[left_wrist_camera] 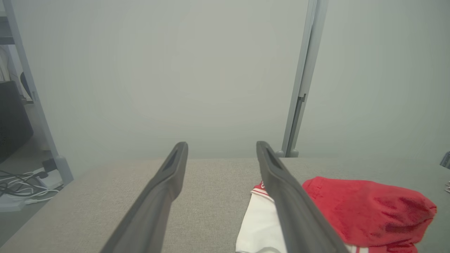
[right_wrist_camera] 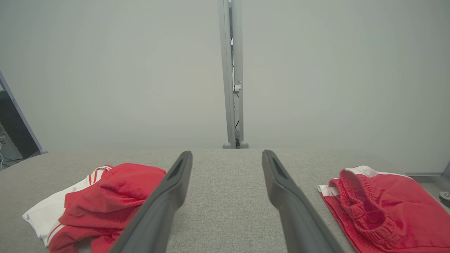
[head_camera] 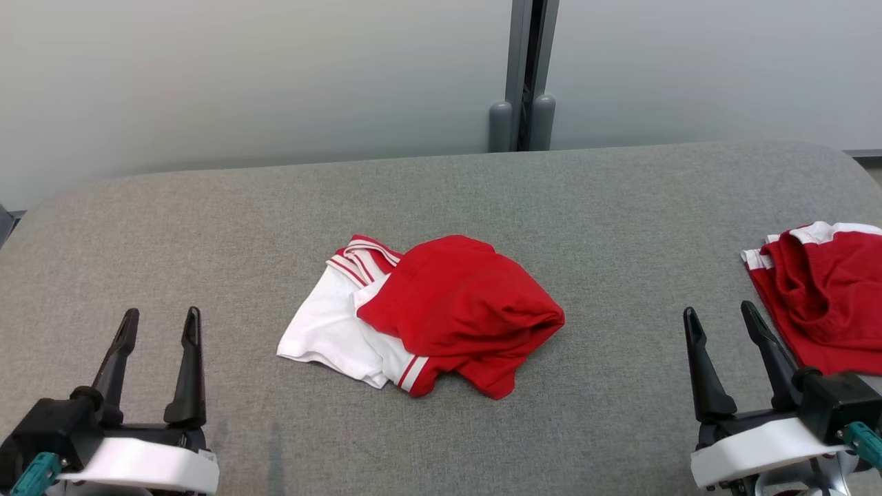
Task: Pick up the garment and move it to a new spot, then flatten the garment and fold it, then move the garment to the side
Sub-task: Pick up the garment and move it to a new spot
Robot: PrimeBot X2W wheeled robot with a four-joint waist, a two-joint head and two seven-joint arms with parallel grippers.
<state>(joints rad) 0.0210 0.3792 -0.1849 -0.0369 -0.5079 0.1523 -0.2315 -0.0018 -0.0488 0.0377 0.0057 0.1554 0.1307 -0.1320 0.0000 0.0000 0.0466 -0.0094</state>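
**Head view.**
- Item 1: the garment point(head_camera: 441, 310), red and white. You'll find it crumpled in the middle of the grey table point(head_camera: 586, 207), about midway between the near and far edges. The red part is heaped over the white part. Markings: red-and-white stripe trim at the collar and at one hem.
- Item 2: a second garment point(head_camera: 827, 296), red with white trim, lying at the table's right edge.
- Item 3: your left gripper point(head_camera: 162, 313), over the near edge toward the left corner. Its fingers are spread wide and hold nothing.
- Item 4: your right gripper point(head_camera: 719, 310), over the near edge toward the right corner. It is spread just as wide, with nothing in it, just beside the second garment.
- Backdrop: pale wall panels point(head_camera: 241, 76) joined by a grey post point(head_camera: 524, 69) beyond the far edge.

**Left wrist view.**
- The left gripper point(left_wrist_camera: 221, 144) is fully parted, with bare table point(left_wrist_camera: 105, 186) between its fingers.
- The garment point(left_wrist_camera: 362, 207) lies to the right, partly hidden behind the right-hand finger.
- Cables point(left_wrist_camera: 21, 186) lie on the floor past the table's left edge.

**Right wrist view.**
- The right gripper point(right_wrist_camera: 227, 153) is wide apart and empty over bare table point(right_wrist_camera: 225, 196).
- The garment point(right_wrist_camera: 116, 189) is to its left, and the second garment point(right_wrist_camera: 386, 203) is to its right, waistband side facing you.
- The post point(right_wrist_camera: 232, 70) is straight ahead.
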